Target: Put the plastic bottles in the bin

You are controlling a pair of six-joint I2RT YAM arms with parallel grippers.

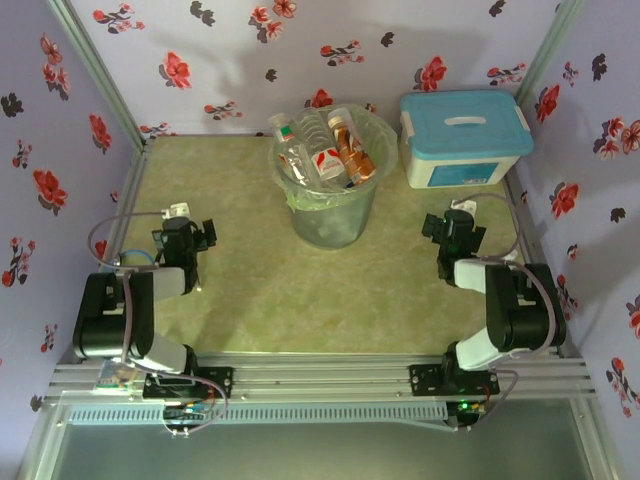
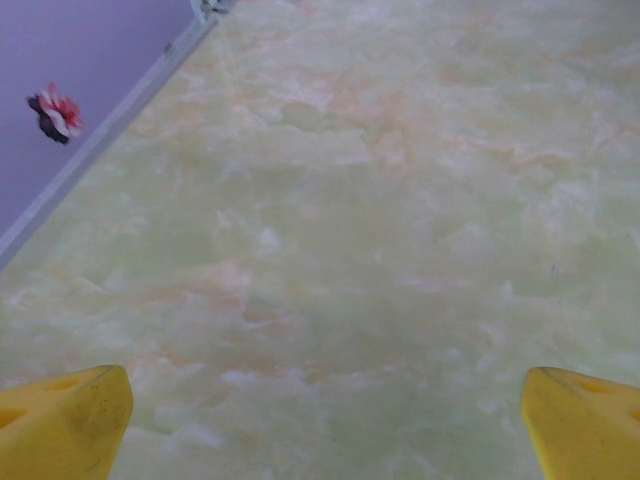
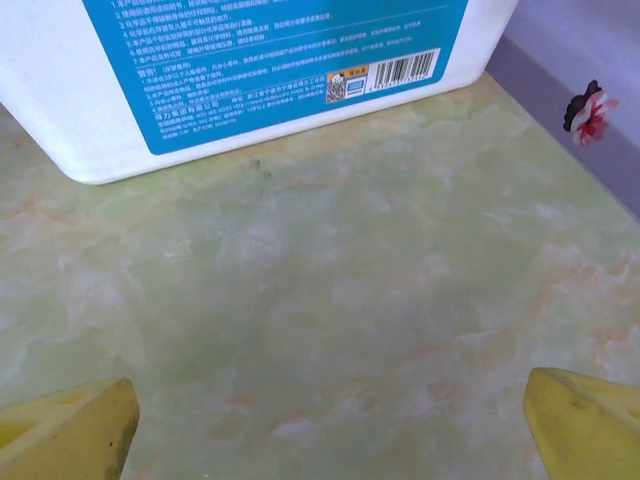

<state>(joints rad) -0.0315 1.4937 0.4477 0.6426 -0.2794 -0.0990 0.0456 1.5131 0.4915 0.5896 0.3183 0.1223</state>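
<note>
Both hands are spread wide: the left hand (image 1: pixel 186 232) to the left of the bin (image 1: pixel 330 222), the right hand (image 1: pixel 455 230) to its right, each over bare tabletop (image 1: pixel 270 290). Inside the bin stand the plastic bottles (image 1: pixel 325 150).

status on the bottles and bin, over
Left end effector open, empty. Right end effector open, empty. Plastic bottles in the bin. White box beside it, apart.

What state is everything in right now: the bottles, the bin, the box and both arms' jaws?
Bin, upright, bag-lined, nearly full.
Plastic bottles, piled inside it, some tops poking above the rim.
White box, blue lid on.
Left arm, jaws wide open, nothing between them.
Right arm, jaws wide open, nothing between them.
</note>
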